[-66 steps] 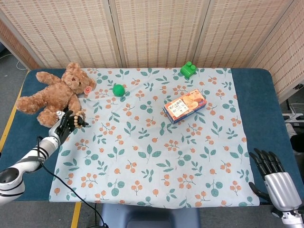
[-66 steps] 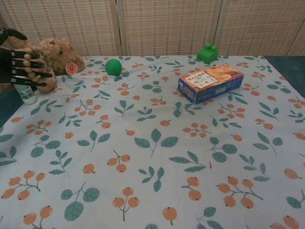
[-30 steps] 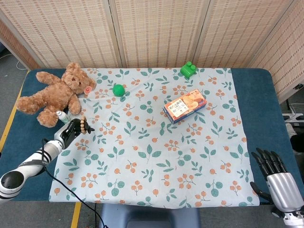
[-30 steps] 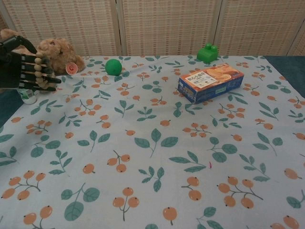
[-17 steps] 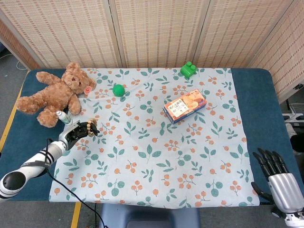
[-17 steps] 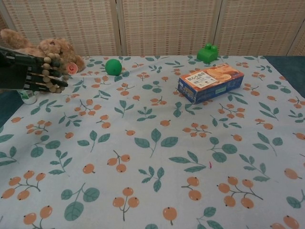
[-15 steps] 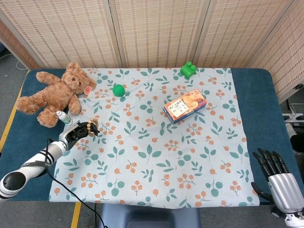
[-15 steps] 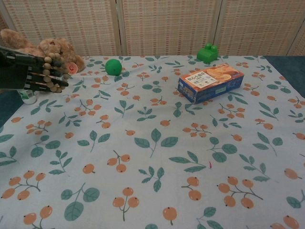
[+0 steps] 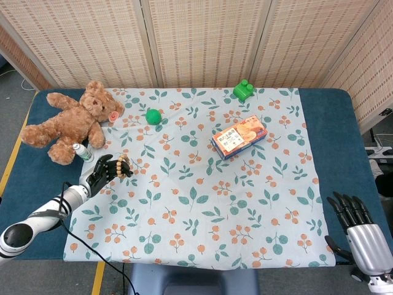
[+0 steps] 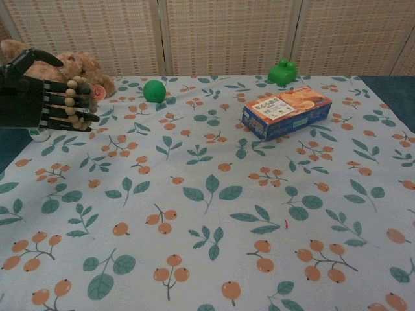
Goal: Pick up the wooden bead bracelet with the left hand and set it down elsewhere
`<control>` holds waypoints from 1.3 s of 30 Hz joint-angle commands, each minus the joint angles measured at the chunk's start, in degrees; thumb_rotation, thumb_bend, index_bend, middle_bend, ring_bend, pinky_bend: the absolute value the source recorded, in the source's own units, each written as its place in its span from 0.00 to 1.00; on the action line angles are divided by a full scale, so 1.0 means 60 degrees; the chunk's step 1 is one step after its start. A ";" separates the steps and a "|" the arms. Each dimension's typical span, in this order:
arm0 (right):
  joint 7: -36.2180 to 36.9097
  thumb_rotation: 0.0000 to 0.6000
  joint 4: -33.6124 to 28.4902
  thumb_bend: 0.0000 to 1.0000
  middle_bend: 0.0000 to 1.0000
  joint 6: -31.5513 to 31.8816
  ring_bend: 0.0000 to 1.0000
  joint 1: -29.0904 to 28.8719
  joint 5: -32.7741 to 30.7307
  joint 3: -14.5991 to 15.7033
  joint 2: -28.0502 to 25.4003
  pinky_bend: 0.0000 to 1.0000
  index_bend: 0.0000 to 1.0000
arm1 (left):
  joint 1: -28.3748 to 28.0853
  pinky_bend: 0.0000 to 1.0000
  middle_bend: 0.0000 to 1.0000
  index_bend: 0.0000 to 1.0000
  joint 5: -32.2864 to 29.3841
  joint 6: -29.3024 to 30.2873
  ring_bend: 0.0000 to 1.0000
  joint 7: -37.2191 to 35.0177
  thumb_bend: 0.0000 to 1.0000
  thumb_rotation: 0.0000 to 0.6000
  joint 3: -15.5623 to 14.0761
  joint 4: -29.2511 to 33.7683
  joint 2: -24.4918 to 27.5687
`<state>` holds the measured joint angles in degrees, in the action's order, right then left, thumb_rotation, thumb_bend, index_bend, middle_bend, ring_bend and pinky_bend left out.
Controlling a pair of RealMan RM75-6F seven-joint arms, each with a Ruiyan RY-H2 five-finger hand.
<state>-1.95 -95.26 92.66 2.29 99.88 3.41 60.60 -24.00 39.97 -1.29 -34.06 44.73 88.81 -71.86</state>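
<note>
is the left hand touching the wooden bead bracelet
Touching. The chest view shows the wooden bead bracelet draped across the fingers of the left hand, which holds it above the cloth.

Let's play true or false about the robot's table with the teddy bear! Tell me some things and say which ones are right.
1. The wooden bead bracelet hangs on the fingers of the left hand. True.
2. The brown teddy bear lies near the far left corner of the table. True.
3. The small green ball sits on top of the orange and blue snack box. False: the ball rests on the leaf-patterned tablecloth, apart from the box.
4. The right hand holds the green toy block. False: that hand is empty at the near right corner; the block sits at the far edge.
</note>
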 commanded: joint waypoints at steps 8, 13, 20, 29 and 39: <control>0.0065 1.00 0.0017 0.20 0.00 0.0069 0.00 0.0027 0.0009 -0.0014 -0.0020 0.00 0.00 | -0.0133 0.07 0.53 0.50 0.0281 0.0042 0.28 0.0232 0.56 0.48 -0.0174 -0.0045 -0.0001; 0.0085 1.00 0.0030 0.20 0.00 0.0113 0.00 0.0042 0.0060 -0.0005 -0.0029 0.00 0.00 | -0.0222 0.07 0.56 0.53 0.0073 0.0321 0.29 -0.0056 0.56 0.54 -0.0311 -0.0023 0.0065; 0.0039 1.00 0.0025 0.20 0.00 0.0072 0.00 0.0030 0.0082 0.0006 -0.0009 0.00 0.00 | -0.0288 0.07 0.57 0.55 -0.0055 0.0452 0.30 -0.0318 0.55 0.59 -0.0412 0.0046 0.0165; 0.0044 1.00 0.0016 0.20 0.00 0.0115 0.00 0.0053 0.0101 0.0009 -0.0021 0.00 0.00 | -0.0444 0.07 0.59 0.56 -0.0041 0.0568 0.30 -0.0447 0.58 0.51 -0.0645 0.0105 0.0286; 0.0102 1.00 0.0028 0.20 0.00 0.0208 0.00 0.0089 0.0147 0.0013 -0.0049 0.00 0.00 | -0.0484 0.07 0.59 0.57 0.0124 0.0653 0.30 -0.0419 0.79 0.61 -0.0768 0.0178 0.0312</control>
<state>-1.35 -95.11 93.87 2.81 100.76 3.50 60.30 -26.90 40.61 2.58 -36.62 40.18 89.81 -70.03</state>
